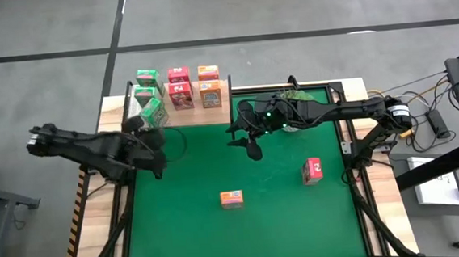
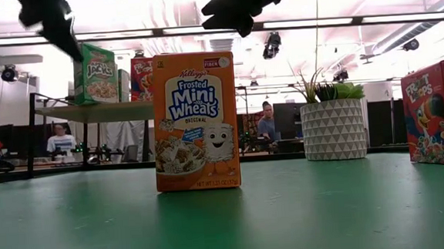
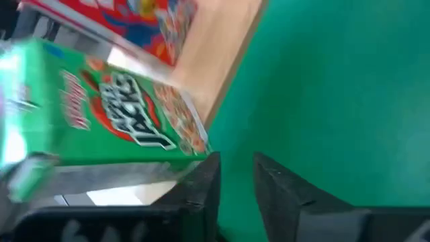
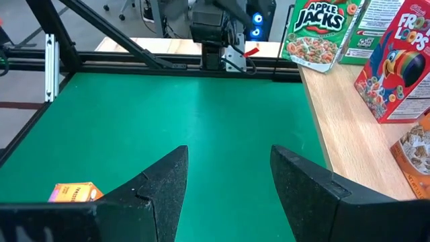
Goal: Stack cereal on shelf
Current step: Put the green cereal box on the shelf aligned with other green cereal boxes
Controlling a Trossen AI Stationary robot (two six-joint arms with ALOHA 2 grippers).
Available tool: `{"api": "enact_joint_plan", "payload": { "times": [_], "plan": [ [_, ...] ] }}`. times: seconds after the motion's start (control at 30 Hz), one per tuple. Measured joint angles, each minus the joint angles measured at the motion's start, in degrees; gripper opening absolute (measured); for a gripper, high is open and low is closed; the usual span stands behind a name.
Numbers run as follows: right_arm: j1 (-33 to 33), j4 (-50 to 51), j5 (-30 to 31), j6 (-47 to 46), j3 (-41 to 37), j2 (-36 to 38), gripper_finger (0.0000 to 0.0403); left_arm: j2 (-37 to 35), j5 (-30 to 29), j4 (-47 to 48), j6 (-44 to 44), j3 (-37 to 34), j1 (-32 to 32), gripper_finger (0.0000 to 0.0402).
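The left gripper is hovering just in front of the shelf, its fingers standing a narrow gap apart with nothing between them. A green Apple Jacks box is sitting tilted at the shelf's front left edge, just beside that gripper but apart from it. The right gripper is hanging over the middle of the green mat, open and empty. An orange Frosted Mini-Wheats box and a red Froot Loops box are standing on the mat, well apart from both grippers.

Both arms matte black, jointed tubular links. Left gripper: dark wedge-shaped fingers. Right gripper: same black tapered fingers. Green indicator light on right arm.
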State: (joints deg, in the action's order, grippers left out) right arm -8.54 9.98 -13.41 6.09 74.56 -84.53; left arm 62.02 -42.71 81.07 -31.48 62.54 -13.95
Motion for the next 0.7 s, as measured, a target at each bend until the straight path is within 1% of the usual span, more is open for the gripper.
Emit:
{"api": "enact_joint_plan", "payload": {
  "times": [0.07,0.17,0.23,0.43,0.57,0.7],
  "plan": [
    [0.0,0.0,0.0,0.0,0.0,0.0,0.0201,1.1,-1.0,0.0,-0.9,-1.9,0.2,0.0055],
    [0.0,0.0,0.0,0.0,0.0,0.0,0.0201,2.7,-5.7,-0.1,-2.6,-3.6,0.2,0.0037],
    [0.0,0.0,0.0,0.0,0.0,0.0,0.0201,3.4,-7.6,0.0,-2.9,-4.2,0.2,0.0030],
    [0.0,0.0,0.0,0.0,0.0,0.0,0.0201,4.2,-9.4,0.0,-4.0,-5.6,0.3,0.0015],
    [0.0,0.1,0.0,0.0,0.0,0.0,0.0201,3.8,-9.5,0.1,-4.1,-6.1,0.8,0.0008],
    [0.0,0.3,0.0,0.0,0.0,0.0,0.0201,3.5,-12.6,0.3,-4.2,-6.6,1.5,0.0004]
  ]
}}
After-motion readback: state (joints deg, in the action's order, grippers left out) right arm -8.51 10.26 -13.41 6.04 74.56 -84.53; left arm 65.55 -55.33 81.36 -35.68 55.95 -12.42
